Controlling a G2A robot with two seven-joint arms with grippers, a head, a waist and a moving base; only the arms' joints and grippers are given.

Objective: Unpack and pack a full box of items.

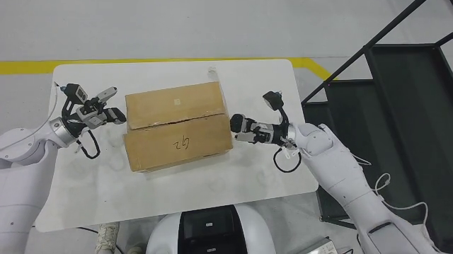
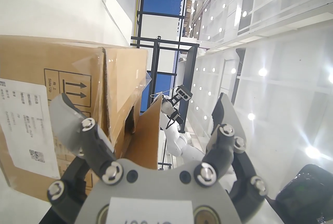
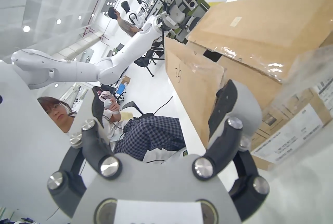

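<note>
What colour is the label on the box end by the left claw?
Label: white, dark print; best in left wrist view.

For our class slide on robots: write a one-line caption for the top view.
Cardboard box on a white table, with left fingers and right fingers open at its ends.

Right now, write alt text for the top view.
A cardboard box, its top folded down, lies in the middle of a white table. The open left gripper is at one end of it and the open right gripper at the other; whether either touches it cannot be told.
</note>
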